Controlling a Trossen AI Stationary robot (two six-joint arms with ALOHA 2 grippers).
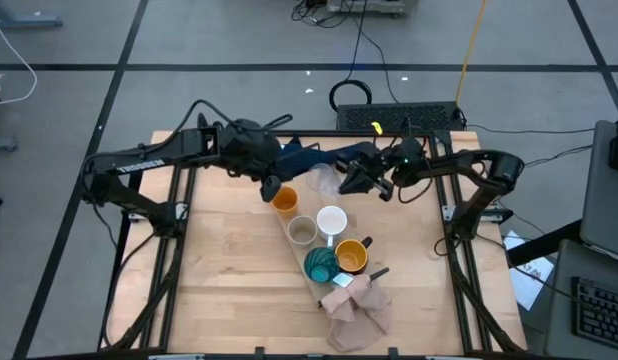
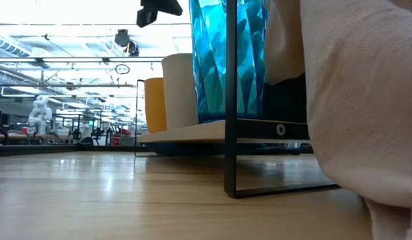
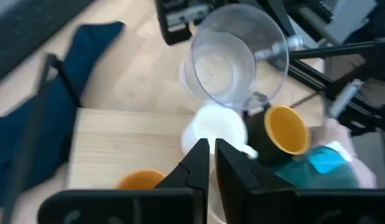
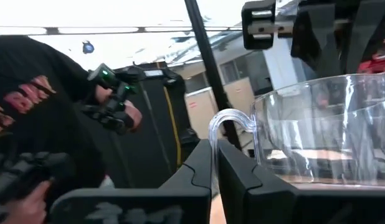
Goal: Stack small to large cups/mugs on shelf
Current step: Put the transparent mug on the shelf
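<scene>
Six cups were counted on or near one pale wooden shelf (image 1: 294, 243) that lay diagonally on the desk (image 1: 219, 270): an orange cup (image 1: 284, 200), a beige-grey cup (image 1: 302, 231), a white mug (image 1: 332, 220), a mustard-yellow mug (image 1: 352, 256) and a teal cup (image 1: 321, 265) were seen standing on the board, while the clear glass mug (image 1: 324, 182) was held at the board's far end. The glass mug's handle (image 4: 228, 121) was pinched by the right pincer (image 1: 367, 180), its fingers pressed together on it. The left pincer (image 1: 270, 187) was positioned well above the orange cup, its fingers nearly pressed together with only a thin gap and nothing held between them. Two cloths were present: one dark blue cloth (image 1: 307, 158) beyond the shelf's far end, between the two arms, and one pinkish-beige cloth (image 1: 357, 312) at the near end, touching the teal cup's side of the board. In the low view the beige cloth filled the right side and hid much of the shelf.
</scene>
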